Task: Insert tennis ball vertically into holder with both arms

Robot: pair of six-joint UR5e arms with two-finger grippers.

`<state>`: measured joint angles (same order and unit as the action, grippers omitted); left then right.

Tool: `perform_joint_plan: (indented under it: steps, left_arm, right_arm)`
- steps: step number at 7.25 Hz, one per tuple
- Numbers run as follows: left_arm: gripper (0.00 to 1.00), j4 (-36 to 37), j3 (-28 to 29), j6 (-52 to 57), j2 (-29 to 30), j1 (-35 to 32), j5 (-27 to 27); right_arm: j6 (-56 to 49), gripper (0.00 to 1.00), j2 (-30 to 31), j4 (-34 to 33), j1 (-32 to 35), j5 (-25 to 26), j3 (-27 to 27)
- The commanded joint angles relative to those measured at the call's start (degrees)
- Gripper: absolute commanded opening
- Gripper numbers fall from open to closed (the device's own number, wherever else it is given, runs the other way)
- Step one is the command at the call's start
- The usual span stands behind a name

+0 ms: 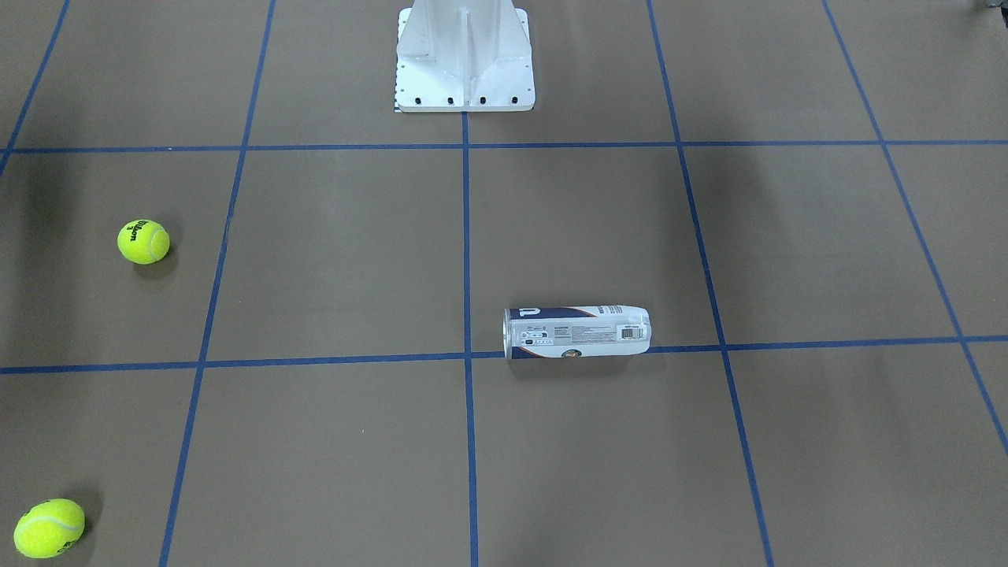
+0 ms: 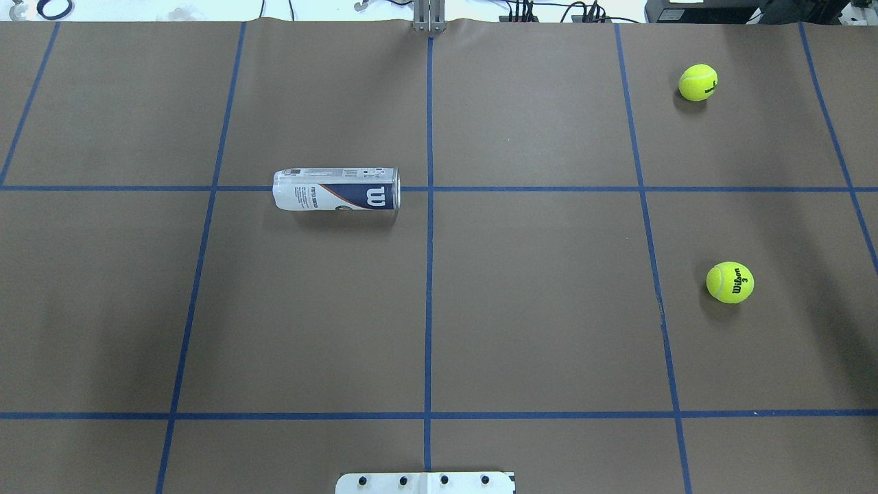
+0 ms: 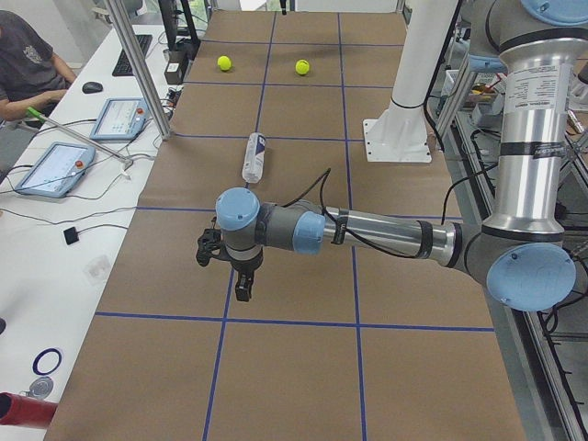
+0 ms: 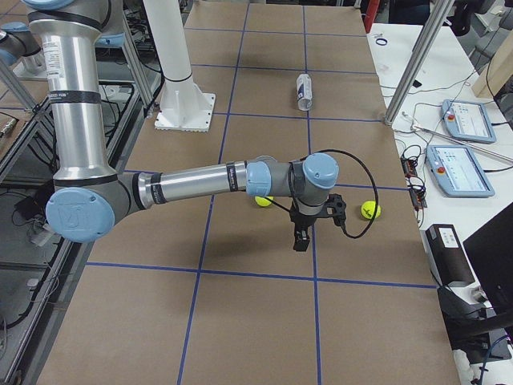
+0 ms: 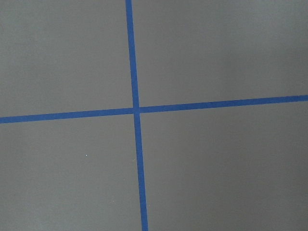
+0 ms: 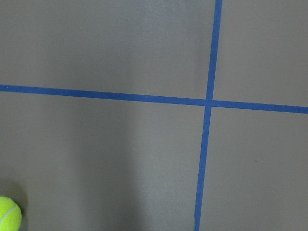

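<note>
We saw the table (image 2: 549,309), brown and gridded with blue tape (image 2: 429,274), with the white base (image 1: 465,55) at the robot's edge. The left arm (image 3: 367,234) and right arm (image 4: 200,180) each reached out high over bare paper, both well apart from anything to pick up.

The holder (image 2: 336,189) lay on its side across a tape line in the left arm's half, just beside the midline. Its flat end, which we took for the mouth, pointed toward the centre. The left gripper (image 3: 242,292) and right gripper (image 4: 301,239) showed only in the side views, so we could not tell whether their fingers were apart or together. Neither touched anything.

The near ball (image 2: 730,282) and far ball (image 2: 697,81) sat in the right arm's half, well apart from the holder.

We judged that nothing was done yet, and that the step in hand was the first reach. To do it well, we thought the left gripper should come down across the holder's length near its middle. It should close gently, since thin plastic could flex or roll away, and then turn the mouth straight up. The right gripper should take the near ball from above, centred so it could not squirt out. It should let go only when the ball was directly over the mouth.
</note>
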<state>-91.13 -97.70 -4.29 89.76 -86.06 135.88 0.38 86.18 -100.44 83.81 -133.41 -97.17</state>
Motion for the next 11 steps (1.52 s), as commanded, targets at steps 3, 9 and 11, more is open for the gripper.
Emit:
perform_joint_plan:
  steps: [3, 9, 11]
  left_arm:
    - [1.00, -0.19, -0.03, -0.02, -0.37, 0.01, 0.00]
    - [1.00, -0.45, -0.56, -0.19, -1.43, 0.10, 0.44]
    - [1.00, -0.80, -0.38, -0.28, -1.25, 0.27, 0.52]
  right_arm:
    - [-0.82, 1.00, -0.14, -0.64, 0.13, 0.52, -0.12]
    - [-0.20, 1.00, 0.48, 0.06, 0.13, 0.35, -0.12]
    - [-0.12, 1.00, 0.57, 0.07, 0.04, -0.09, -0.12]
